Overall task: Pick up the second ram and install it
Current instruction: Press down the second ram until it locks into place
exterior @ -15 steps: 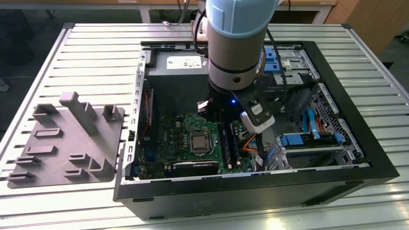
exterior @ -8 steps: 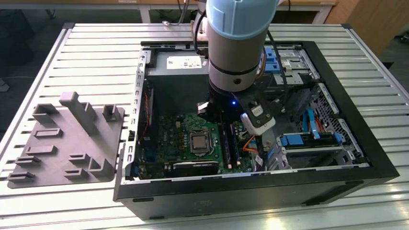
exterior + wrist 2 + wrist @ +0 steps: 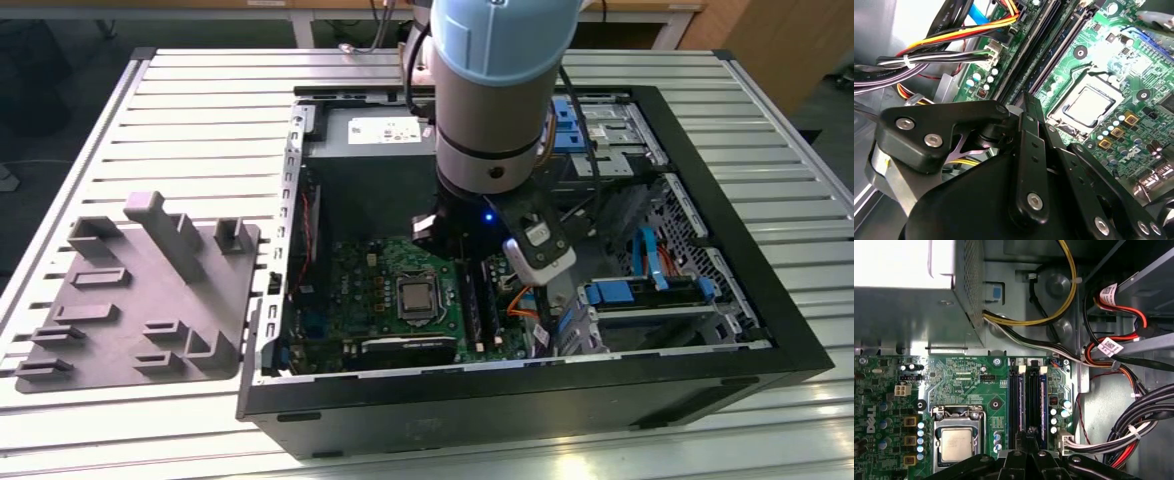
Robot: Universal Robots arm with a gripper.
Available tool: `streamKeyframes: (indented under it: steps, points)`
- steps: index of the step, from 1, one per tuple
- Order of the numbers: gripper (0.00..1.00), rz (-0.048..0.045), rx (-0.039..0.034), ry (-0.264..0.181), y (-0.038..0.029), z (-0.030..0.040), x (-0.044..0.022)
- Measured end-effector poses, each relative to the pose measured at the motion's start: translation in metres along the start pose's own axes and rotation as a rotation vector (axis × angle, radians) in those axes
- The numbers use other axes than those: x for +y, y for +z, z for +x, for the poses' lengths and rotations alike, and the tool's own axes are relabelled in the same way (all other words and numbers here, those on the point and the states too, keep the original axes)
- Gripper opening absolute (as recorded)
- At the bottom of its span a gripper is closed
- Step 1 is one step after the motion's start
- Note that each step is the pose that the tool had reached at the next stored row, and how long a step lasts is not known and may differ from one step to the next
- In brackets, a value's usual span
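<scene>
Your one open computer case (image 3: 534, 400) sits on the table (image 3: 200, 120). Inside it you have one green board (image 3: 360, 275) with one silver chip (image 3: 956, 445), long black slots (image 3: 1019, 405) and a bunch of colored wires (image 3: 1134, 425). One grey tray (image 3: 120, 330) lies beside the case, on the exterior view's left. Your pincer (image 3: 1029, 432) is down inside the case, just above the slots. It is shut, with nothing in it. I cannot pick out the ram stick from the dark slots under it.
</scene>
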State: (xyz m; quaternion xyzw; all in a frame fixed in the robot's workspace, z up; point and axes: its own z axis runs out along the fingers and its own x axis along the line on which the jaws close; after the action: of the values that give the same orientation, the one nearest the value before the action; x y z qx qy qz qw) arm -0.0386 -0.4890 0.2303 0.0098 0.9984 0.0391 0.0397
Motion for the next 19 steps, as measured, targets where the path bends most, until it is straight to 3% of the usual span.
streamKeyframes:
  steps: [19]
  points:
    - [0.11,-0.0001,0.0000,0.000,-0.0005,-0.0002,-0.0065]
